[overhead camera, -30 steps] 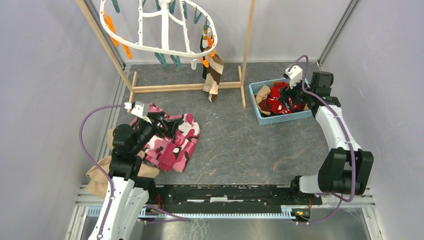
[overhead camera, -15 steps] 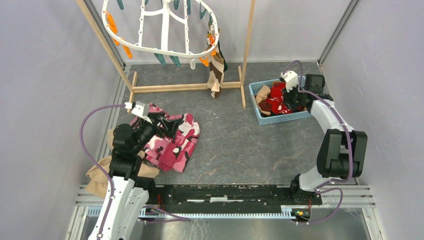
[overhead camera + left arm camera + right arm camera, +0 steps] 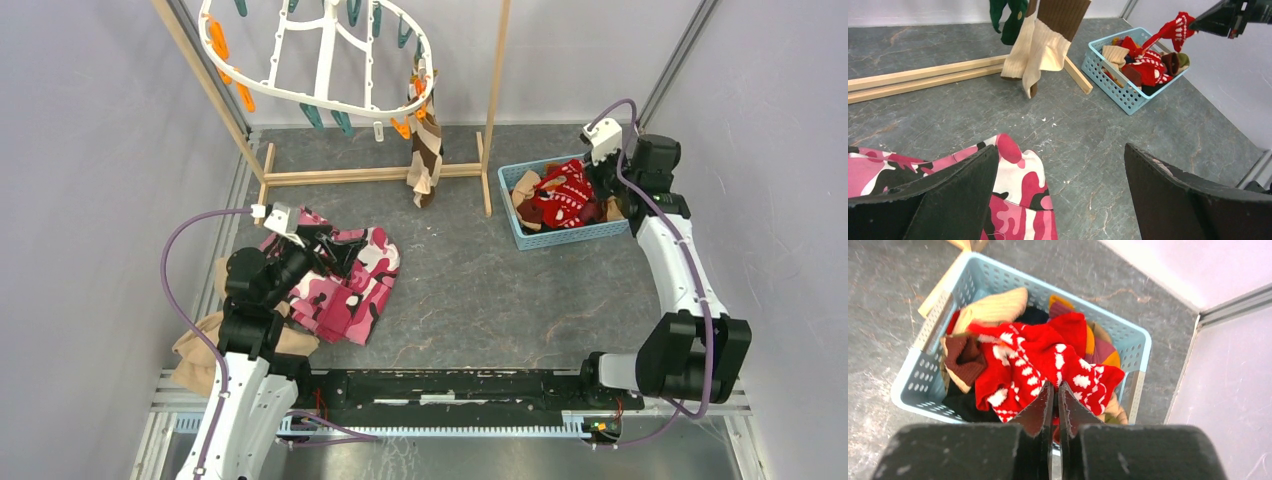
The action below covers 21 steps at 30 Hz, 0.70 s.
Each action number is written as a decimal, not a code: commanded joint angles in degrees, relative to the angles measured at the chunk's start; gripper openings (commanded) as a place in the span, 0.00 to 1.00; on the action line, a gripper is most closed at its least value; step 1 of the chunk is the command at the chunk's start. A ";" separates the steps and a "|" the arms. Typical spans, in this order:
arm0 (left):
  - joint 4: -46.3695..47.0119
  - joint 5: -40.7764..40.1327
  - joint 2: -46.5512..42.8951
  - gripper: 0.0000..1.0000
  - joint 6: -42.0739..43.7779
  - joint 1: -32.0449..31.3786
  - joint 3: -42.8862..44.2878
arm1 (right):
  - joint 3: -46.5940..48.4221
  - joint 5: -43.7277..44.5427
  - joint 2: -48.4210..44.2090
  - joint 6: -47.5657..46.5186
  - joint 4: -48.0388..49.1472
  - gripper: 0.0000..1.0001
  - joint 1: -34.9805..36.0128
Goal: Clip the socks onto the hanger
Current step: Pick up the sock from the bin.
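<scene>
The white oval hanger (image 3: pixel 324 60) hangs at the back left with orange and teal clips. A brown-striped sock (image 3: pixel 424 160) dangles from a clip at its right end, and a dark green sock (image 3: pixel 1008 20) hangs beside it. More socks fill the blue basket (image 3: pixel 560 238). My right gripper (image 3: pixel 1056 387) is shut on a red sock with white pattern (image 3: pixel 1048 355), which stretches up from the pile (image 3: pixel 565 195). My left gripper (image 3: pixel 1060 146) is open and holds nothing, high over the pink camouflage garment (image 3: pixel 345 285).
The wooden stand's base bar (image 3: pixel 370 175) and right pole (image 3: pixel 495 110) stand between the hanger and the basket. A plain tan cloth (image 3: pixel 200 345) lies by the left arm's base. Grey walls close in on both sides.
My right gripper has closed on the red sock and drawn back up and to the right, pulling it out of the pile. The hanger has swung slightly. The left arm has not moved.
</scene>
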 commanded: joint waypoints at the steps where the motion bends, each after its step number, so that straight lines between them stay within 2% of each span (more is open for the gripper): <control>1: 4.00 4.66 -0.89 1.00 -0.03 -0.01 -0.13 | 4.20 -3.24 -2.96 2.67 3.14 0.06 -0.11; 6: 9.02 7.54 -0.92 1.00 -3.48 0.00 -1.40 | 6.26 -11.44 -6.03 3.26 1.85 0.06 -0.14; 10: 13.49 14.23 0.05 1.00 -7.48 -0.08 -2.90 | 6.95 -23.12 -6.62 2.02 -1.12 0.06 -0.12; 14: 35.50 18.69 1.82 0.97 -28.70 -0.21 -10.53 | 5.92 -37.21 -5.58 -1.06 -5.22 0.06 0.66; 17: 50.50 17.40 3.39 0.93 -41.38 -1.43 -16.17 | 3.07 -40.66 -4.96 -1.88 -5.80 0.06 3.50; 19: 52.35 14.44 3.00 0.91 -42.15 -5.00 -17.93 | 0.76 -40.75 -4.70 -2.61 -5.38 0.07 6.55; 21: 50.40 9.96 1.97 0.91 -39.07 -9.43 -19.11 | -1.02 -40.84 -4.22 -2.87 -4.72 0.07 9.89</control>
